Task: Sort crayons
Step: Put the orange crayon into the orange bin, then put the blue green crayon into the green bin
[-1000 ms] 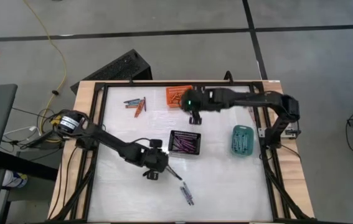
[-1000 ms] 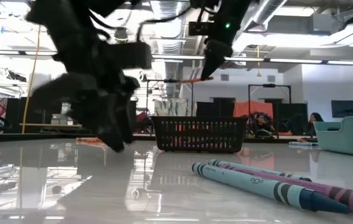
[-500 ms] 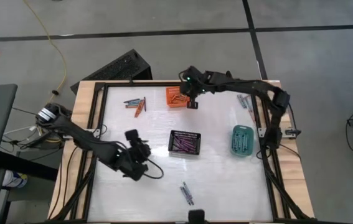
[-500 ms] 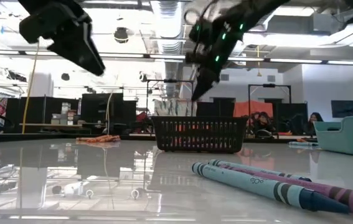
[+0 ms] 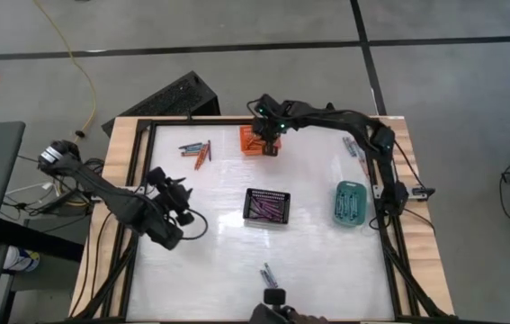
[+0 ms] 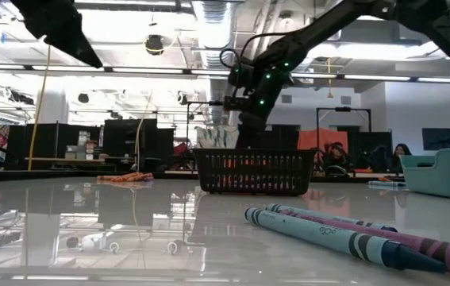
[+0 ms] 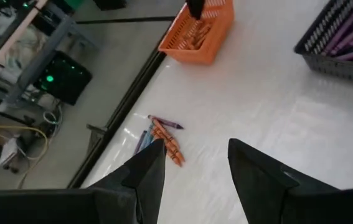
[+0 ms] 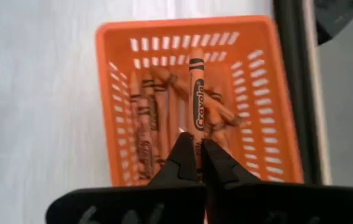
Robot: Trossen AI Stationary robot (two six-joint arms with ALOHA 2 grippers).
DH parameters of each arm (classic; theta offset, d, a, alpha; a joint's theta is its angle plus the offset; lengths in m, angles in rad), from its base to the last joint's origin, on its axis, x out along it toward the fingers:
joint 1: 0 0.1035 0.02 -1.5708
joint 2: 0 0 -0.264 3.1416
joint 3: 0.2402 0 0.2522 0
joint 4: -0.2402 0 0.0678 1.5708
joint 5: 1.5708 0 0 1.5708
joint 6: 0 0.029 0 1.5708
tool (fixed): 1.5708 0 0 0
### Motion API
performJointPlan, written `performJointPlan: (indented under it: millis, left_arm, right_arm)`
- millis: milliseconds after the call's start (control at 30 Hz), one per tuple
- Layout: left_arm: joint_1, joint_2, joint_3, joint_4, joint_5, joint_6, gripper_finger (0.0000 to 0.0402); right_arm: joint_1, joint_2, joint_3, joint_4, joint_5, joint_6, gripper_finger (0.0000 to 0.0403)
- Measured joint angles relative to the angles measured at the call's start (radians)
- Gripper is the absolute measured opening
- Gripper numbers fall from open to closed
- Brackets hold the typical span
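Fingers of the right gripper (image 8: 193,163) clench an orange crayon (image 8: 197,102) above the orange basket (image 8: 276,106); left gripper (image 7: 195,162) hangs released. We judge sorting partial: loose crayons (image 5: 196,151) remain on the counter (image 5: 308,261).

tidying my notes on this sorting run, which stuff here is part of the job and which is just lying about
Part of the job:
- orange crayon held by the right gripper
- orange basket, black basket, teal basket
- loose crayons on the table
- left gripper, open

Lying about:
- yellow cable on the floor
- black box behind the table
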Motion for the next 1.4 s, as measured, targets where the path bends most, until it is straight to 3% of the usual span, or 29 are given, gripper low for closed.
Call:
performJointPlan:
  millis: [200,367,600,767,1000,1167,1400]
  left_arm:
    - [0.030,-0.115,-0.157,0.079,0.004,-0.034,0.0164]
    - [0.078,-0.225,-0.286,0.199,0.027,-0.050,0.0164]
    - [0.219,-0.316,-0.320,0.278,0.089,0.046,0.0164]
    - [0.333,-0.319,-0.320,0.414,0.247,0.261,0.0164]
    - [0.361,-0.253,-0.320,0.745,0.610,0.610,0.0164]
    - [0.341,-0.164,-0.320,0.998,0.809,0.734,0.0164]
    - [0.297,0.044,-0.319,1.232,0.962,0.831,0.0164]
  right_arm:
    - [-0.006,0.053,0.065,-0.060,-0.042,0.020,0.0014]
    - [-0.011,0.055,0.085,-0.060,-0.058,0.050,0.0056]
    - [-0.011,0.008,0.088,-0.080,-0.060,0.063,0.0094]
    - [-0.001,-0.052,0.089,-0.126,-0.085,0.062,0.0102]
    - [0.061,-0.176,0.089,-0.290,-0.107,0.062,0.0103]
    - [0.157,-0.283,0.089,-0.436,-0.110,0.112,0.0103]
    - [0.385,-0.422,0.080,-0.562,-0.109,0.258,0.0103]
